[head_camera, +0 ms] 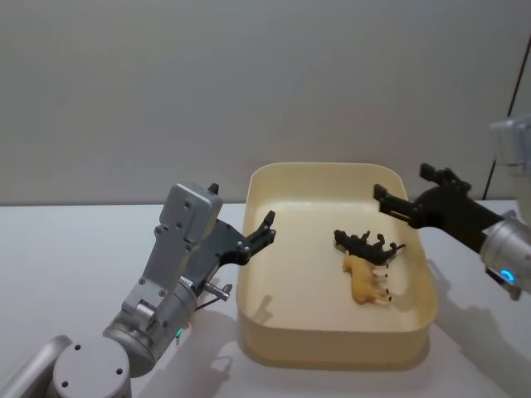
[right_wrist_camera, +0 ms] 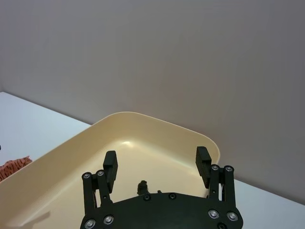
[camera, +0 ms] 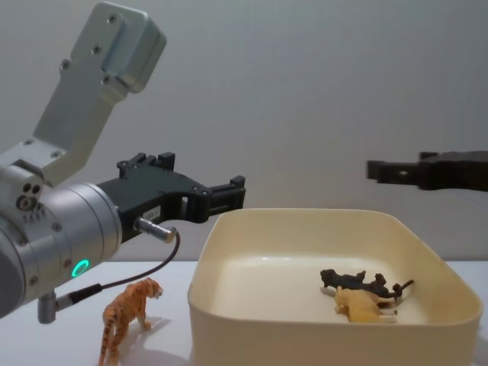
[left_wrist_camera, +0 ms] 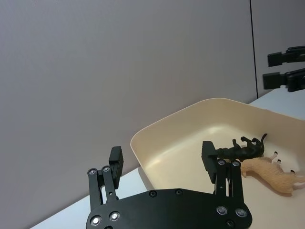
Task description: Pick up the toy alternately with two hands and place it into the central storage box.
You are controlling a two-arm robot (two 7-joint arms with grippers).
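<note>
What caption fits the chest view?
Left pincer and right pincer hover open by the storage box, black toy and tan toy inside, tiger outside.

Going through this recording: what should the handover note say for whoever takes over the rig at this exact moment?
The left gripper is open and empty, above the left rim of the cream-yellow plastic tub.
The right gripper is open and empty, above the tub's far right part.
Done: a black toy animal and a tan toy animal lie side by side in the tub.
Left: an orange striped toy tiger stands on the white table to the tub's left. It is nearest the left arm, so that is probably the next pick.
</note>
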